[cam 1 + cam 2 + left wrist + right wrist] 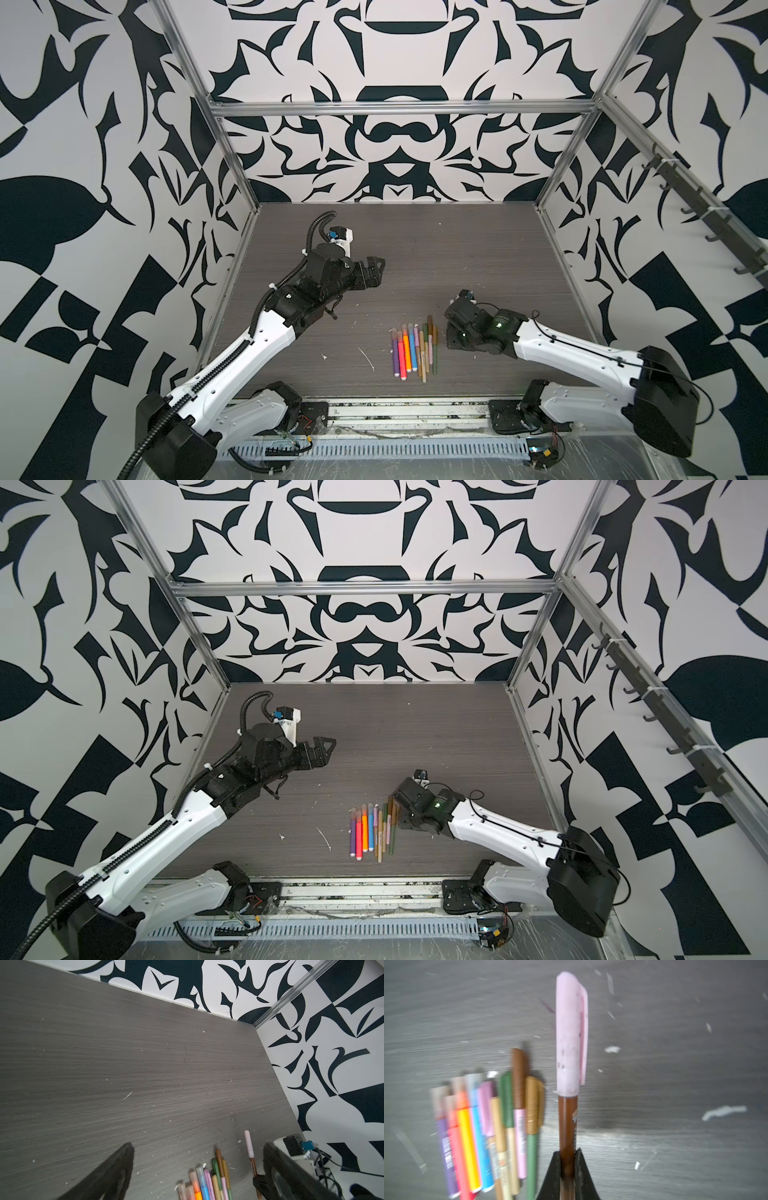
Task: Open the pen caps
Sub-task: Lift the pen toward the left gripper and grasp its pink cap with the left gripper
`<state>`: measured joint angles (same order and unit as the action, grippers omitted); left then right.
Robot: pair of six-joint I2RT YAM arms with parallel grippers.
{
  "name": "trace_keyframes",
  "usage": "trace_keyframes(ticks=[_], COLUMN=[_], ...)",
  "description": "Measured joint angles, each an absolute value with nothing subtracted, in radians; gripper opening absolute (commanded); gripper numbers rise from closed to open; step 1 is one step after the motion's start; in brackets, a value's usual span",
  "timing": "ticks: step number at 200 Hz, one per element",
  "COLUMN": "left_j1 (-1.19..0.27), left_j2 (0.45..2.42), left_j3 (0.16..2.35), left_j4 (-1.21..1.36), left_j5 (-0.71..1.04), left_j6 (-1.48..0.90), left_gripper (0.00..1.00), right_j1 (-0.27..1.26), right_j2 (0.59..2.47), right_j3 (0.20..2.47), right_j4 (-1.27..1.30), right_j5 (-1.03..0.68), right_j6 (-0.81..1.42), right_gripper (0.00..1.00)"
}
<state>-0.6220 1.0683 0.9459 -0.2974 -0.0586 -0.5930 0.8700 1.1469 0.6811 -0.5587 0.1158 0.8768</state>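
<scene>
Fingers of the right gripper (568,1153) are clamped on the brown barrel of one pen (566,1126). Its long axis runs straight out from them, with the pink cap (569,1032) on at the far end; it seems to be raised off the tabletop (457,249), though the wrist view is blurred. The other pens (413,349) lie side by side at lower centre in both top views, long axes running up the frame, their caps (405,332) toward the top. The left gripper (374,270), upper left of that row, hangs with fingers (116,1167) spread wide, holding nothing.
</scene>
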Motion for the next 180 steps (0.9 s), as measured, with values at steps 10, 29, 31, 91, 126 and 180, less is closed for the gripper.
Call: trace_keyframes(ticks=[10, 29, 31, 91, 126, 180], left_j1=[-0.622, -0.622, -0.622, -0.624, -0.645, -0.706], left_j2=[1.069, 1.084, 1.087, 1.272, 1.349, 1.435], left_j3=[0.949, 0.959, 0.962, 1.005, 1.004, 0.996], left_j4=[-0.311, -0.330, -0.331, -0.330, -0.295, -0.205], left_j5=[-0.047, -0.010, -0.004, 0.211, 0.271, 0.305], left_j6=[-0.608, -0.642, -0.645, -0.743, -0.799, -0.869], left_gripper=[0.99, 0.95, 0.94, 0.74, 0.74, 0.54], right_j1=[0.870, 0.870, 0.870, 0.870, 0.870, 0.870], right_j2=[1.130, 1.115, 1.115, 1.126, 1.159, 1.177], right_j3=[0.684, 0.691, 0.692, 0.719, 0.752, 0.778], right_j4=[-0.532, -0.475, -0.469, -0.321, -0.276, -0.286], right_j5=[0.095, 0.039, 0.033, -0.148, -0.192, -0.190], right_j6=[0.839, 0.779, 0.775, 0.726, 0.726, 0.727], right_gripper=[0.00, 0.00, 0.00, 0.00, 0.00, 0.00])
